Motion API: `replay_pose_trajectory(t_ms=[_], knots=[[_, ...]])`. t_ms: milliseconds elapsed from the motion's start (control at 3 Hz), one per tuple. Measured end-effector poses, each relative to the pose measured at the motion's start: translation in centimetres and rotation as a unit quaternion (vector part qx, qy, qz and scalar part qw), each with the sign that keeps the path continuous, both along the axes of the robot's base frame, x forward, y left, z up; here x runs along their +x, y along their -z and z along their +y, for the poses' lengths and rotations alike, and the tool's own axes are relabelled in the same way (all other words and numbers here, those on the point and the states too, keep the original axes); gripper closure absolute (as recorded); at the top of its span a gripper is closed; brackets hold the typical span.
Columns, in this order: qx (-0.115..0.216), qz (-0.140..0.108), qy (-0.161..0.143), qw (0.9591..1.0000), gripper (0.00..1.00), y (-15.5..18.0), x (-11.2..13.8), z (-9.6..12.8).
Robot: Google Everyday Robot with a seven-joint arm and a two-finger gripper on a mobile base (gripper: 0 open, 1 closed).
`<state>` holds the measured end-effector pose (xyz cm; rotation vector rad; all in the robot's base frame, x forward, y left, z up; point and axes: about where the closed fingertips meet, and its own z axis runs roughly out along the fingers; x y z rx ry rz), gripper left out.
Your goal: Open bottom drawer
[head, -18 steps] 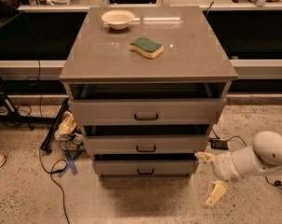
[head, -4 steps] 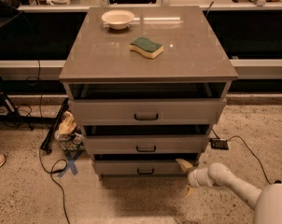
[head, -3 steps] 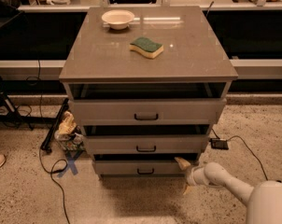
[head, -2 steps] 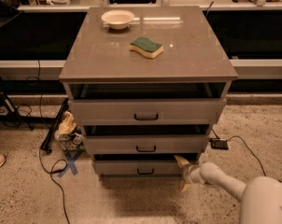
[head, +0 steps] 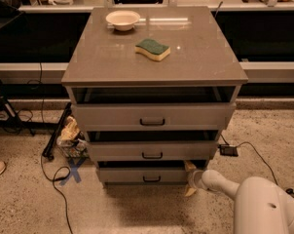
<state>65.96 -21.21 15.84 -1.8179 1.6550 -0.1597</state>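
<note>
Cabinet (head: 200, 57) is seen from above and in front, three drawers stacked. Bottom drawer (head: 122, 175) is located at 6 o'clock of the cabinet, just above the floor (head: 152, 213). Its grey front is the narrowest of the three and is set back behind the middle drawer (head: 118, 151). A thin dark gap is seen along its upper edge. Its black handle (head: 151, 179) is centred on the front and is not gripped.

Gripper (head: 189, 179) is placed at 3 o'clock of the bottom drawer front, right at its end. Fingers (head: 189, 166) are spread wide, one at 12 o'clock and one at 6 o'clock of the wrist. Nothing is held between them. Contact with the drawer edge cannot be confirmed. The white arm (head: 264, 204) is fed in from 4 o'clock, low over the floor.

Top drawer (head: 113, 116) is pulled out furthest, with a wide dark opening above its front. A narrower gap is shown above the middle drawer.

On the cabinet top, a sponge (head: 153, 48) is laid near the middle, green side up. A bowl (head: 122, 19) is set at 11 o'clock of the sponge, near the back edge, well apart from it.

At 9 o'clock of the cabinet, crumpled clutter (head: 69, 135) and black cables (head: 54, 179) are spread on the floor, with a blue tape cross (head: 74, 170) beside them. A small black box (head: 228, 150) with a cable is seen at 3 o'clock of the middle drawer.
</note>
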Motion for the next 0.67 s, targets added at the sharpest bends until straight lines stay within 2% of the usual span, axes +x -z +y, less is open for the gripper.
replay_pose_trajectory(t_ms=[333,667], knots=[[0.001,0.016,0.01,0.9998,0.18,1.5,0.91,-0.29],[0.001,0.018,0.011,0.9998,0.41,1.08,1.03,-0.45]])
